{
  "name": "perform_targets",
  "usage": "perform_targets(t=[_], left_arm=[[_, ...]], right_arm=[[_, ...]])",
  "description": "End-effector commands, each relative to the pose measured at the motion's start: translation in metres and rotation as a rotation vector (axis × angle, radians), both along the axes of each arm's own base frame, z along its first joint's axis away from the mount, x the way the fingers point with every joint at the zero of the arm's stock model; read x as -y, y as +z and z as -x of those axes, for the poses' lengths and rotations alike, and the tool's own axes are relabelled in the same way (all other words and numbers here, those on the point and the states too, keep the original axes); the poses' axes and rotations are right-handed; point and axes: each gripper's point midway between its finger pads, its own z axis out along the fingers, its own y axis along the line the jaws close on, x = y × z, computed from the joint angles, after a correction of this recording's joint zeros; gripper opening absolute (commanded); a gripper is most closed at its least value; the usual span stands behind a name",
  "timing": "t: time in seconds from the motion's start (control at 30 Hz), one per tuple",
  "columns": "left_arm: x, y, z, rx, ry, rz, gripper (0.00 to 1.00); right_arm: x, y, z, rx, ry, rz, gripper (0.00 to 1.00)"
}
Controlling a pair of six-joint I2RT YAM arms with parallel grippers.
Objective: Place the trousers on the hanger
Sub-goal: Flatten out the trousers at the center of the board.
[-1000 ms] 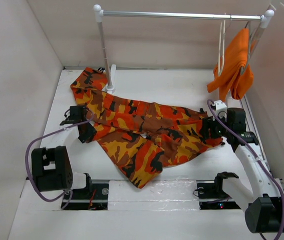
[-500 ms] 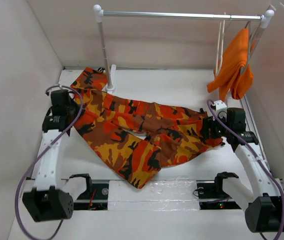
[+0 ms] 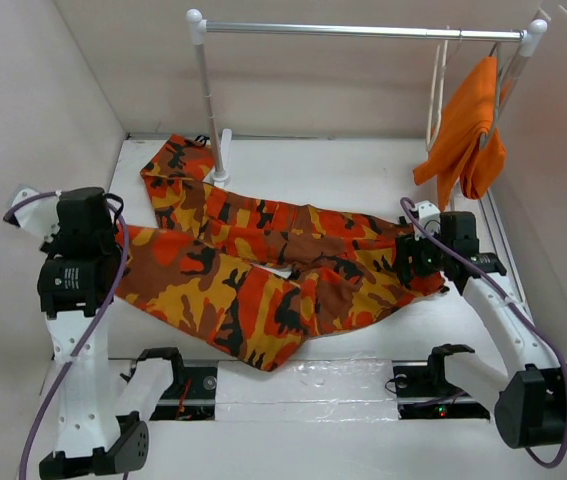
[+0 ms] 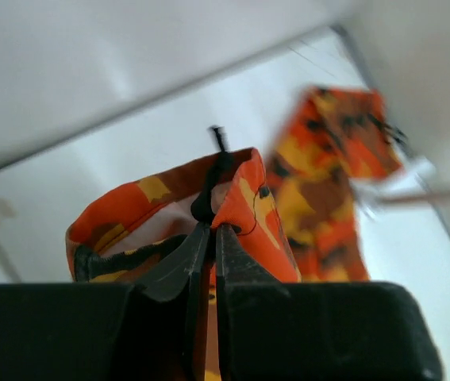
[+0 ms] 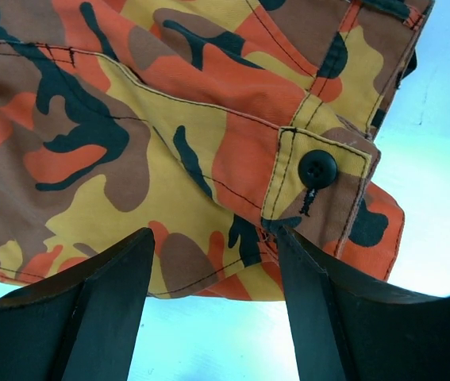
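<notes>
The camouflage trousers (image 3: pixel 263 262) lie spread across the table, waist to the right and legs to the left. My left gripper (image 3: pixel 113 238) is shut on the hem of the near leg (image 4: pixel 244 186) and holds it raised at the left side; its tips (image 4: pixel 211 228) pinch the cloth. My right gripper (image 3: pixel 410 262) is open at the waistband, its jaws either side of the cloth edge (image 5: pixel 213 238) beside a black button (image 5: pixel 317 168). The pale hanger (image 3: pixel 440 95) hangs from the rail at the back right, beside the orange garment.
A silver rail (image 3: pixel 363 31) on white posts (image 3: pixel 206 100) spans the back. A plain orange garment (image 3: pixel 468 125) hangs at its right end. White walls close in on the left (image 3: pixel 23 150) and right (image 3: pixel 563 150). The arm bases (image 3: pixel 173 385) sit at the near edge.
My left arm has swung out to the left and risen with the leg hem in its grip, drawing that leg out flat to the left. My right gripper has stayed in place at the waistband.
</notes>
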Motion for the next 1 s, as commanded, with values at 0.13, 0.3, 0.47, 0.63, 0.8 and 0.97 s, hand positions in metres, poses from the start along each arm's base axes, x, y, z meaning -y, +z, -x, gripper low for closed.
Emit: perform_targets(t=[0.13,0.3,0.47,0.63,0.8,0.97], left_arm=[[-0.067,-0.045,0.025,-0.241,0.389,-0.266,0.00],[-0.094,-0.145,0.022,-0.431,0.442,-0.134,0.00],[-0.111,-0.147,-0.014,-0.299,0.358,0.026,0.17],[-0.043,-0.105,-0.088,-0.151,0.016,0.040,0.49],[0.094,-0.124,-0.148,-0.093,-0.441,0.128,0.56],[0.160,-0.161,-0.157,-0.149,-0.663,0.215,0.57]], right_arm=[[-0.007,0.021,-0.015,0.053,0.011,-0.010,0.69],[0.006,0.025,-0.010,0.061,-0.026,0.032,0.66],[0.027,0.033,0.001,0.082,-0.110,0.074,0.67],[0.050,0.035,0.010,0.087,-0.226,0.092,0.72],[0.066,0.022,0.019,0.007,-0.335,0.037,0.81],[0.051,-0.013,0.022,-0.084,-0.291,-0.041,0.84]])
